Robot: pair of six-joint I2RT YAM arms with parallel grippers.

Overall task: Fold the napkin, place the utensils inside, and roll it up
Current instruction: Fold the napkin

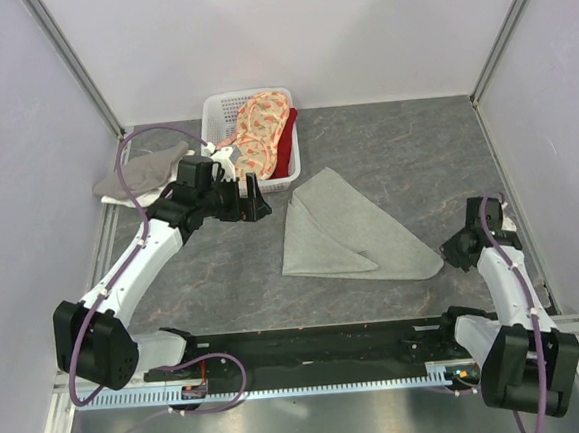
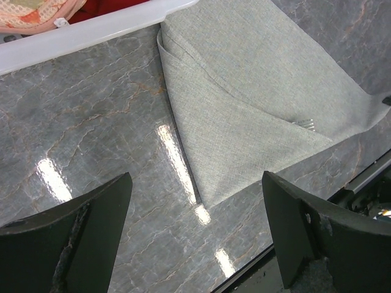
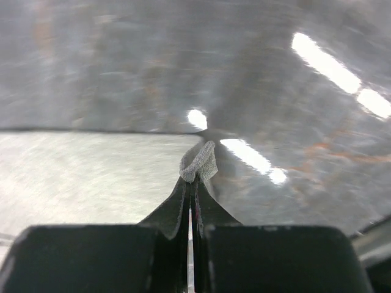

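Right pincer (image 3: 192, 181) pinches grey-green napkin (image 1: 346, 234), folded into a triangle.

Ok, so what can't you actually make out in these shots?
- Fork: left wrist view, only a glint of tines shows; the napkin fold covers the rest. Top view shows none of it.
- Right wrist view: blurred; beyond the napkin corner pinched in the right gripper, no detail.
- Basket: top view, patterned cloth hides what lies beneath; left wrist view cuts it off at the top edge.
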